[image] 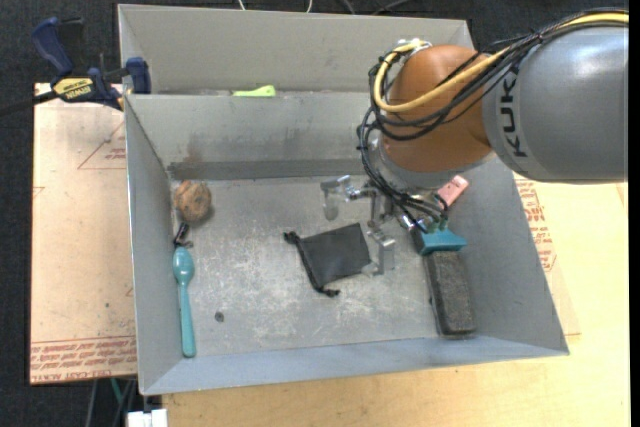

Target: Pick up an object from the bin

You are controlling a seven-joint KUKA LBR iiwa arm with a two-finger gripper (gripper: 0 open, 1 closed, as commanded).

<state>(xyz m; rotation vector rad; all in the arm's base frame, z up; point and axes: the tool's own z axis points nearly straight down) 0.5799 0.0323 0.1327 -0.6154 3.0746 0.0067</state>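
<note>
My gripper (357,227) hangs low over the middle of the bin, right of centre, under the orange wrist cover. Its two metal fingers stand apart, one finger (334,200) towards the back and the other beside the right edge of a flat black square piece (335,255). That black piece lies on the bin floor with its upper right corner between the fingers; nothing is lifted. Just right of the gripper lies a dark grey block with a teal end (450,290). A small pink thing (454,189) peeks out from behind the arm.
A brown, roundish lump (193,200) rests near the left wall, with a teal spoon (185,300) lying lengthwise below it. A small yellow-green bit (254,92) sits at the back wall's upper edge. The arm covers the bin's back right part.
</note>
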